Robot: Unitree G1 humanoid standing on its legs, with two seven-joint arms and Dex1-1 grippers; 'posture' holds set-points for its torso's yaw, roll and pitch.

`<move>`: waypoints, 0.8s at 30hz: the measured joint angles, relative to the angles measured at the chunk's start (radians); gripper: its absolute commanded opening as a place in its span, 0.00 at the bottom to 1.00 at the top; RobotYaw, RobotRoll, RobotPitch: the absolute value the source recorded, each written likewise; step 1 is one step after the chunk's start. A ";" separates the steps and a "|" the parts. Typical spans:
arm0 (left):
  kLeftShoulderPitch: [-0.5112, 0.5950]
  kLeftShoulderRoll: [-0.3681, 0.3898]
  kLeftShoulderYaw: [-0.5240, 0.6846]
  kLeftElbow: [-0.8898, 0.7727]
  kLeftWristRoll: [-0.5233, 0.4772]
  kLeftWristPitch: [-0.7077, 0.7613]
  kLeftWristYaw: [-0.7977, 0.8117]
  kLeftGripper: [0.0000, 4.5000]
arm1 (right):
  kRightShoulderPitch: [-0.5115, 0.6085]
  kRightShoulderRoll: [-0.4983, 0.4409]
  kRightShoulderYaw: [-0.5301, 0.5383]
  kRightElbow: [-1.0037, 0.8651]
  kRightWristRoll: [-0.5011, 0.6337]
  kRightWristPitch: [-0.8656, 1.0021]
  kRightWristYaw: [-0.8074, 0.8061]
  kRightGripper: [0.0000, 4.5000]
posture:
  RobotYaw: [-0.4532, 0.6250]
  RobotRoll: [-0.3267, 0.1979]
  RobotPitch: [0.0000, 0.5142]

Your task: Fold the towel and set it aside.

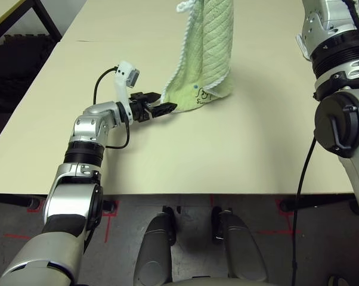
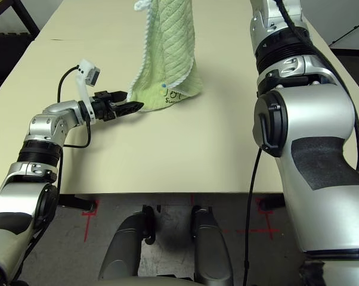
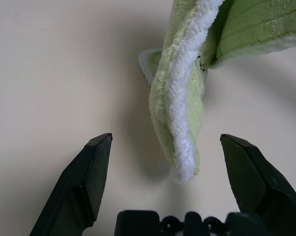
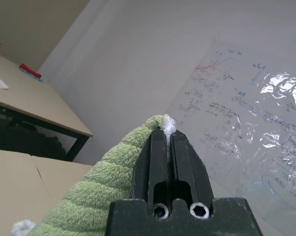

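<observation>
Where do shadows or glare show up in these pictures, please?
Left wrist view: the towel casts a soft shadow on the table, between the open left hand fingers. Right wrist view: glare on a whiteboard behind the right hand.

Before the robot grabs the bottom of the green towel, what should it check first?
1. Right gripper shut on the towel, holding it up: ok.
2. Left gripper open: ok.
3. Towel's white-edged hanging corner between the left fingers: ok.
4. Towel's lower end clear of the table: ok.
5. Corner deep enough between the fingers for a firm pinch: cannot tell.
</observation>
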 measured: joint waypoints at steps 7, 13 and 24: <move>0.003 0.007 0.000 -0.006 -0.002 0.004 -0.022 0.86 | 0.000 0.000 0.000 0.000 0.000 0.000 0.001 0.00 | 0.41 0.62 0.40; 0.003 0.007 0.000 -0.015 -0.007 0.004 -0.027 0.35 | 0.000 0.000 0.000 0.000 0.001 0.001 0.002 0.00 | 0.41 0.62 0.40; 0.003 0.006 0.001 -0.041 -0.010 0.014 -0.037 0.01 | 0.000 0.000 0.000 0.000 0.001 0.002 0.005 0.00 | 0.41 0.62 0.39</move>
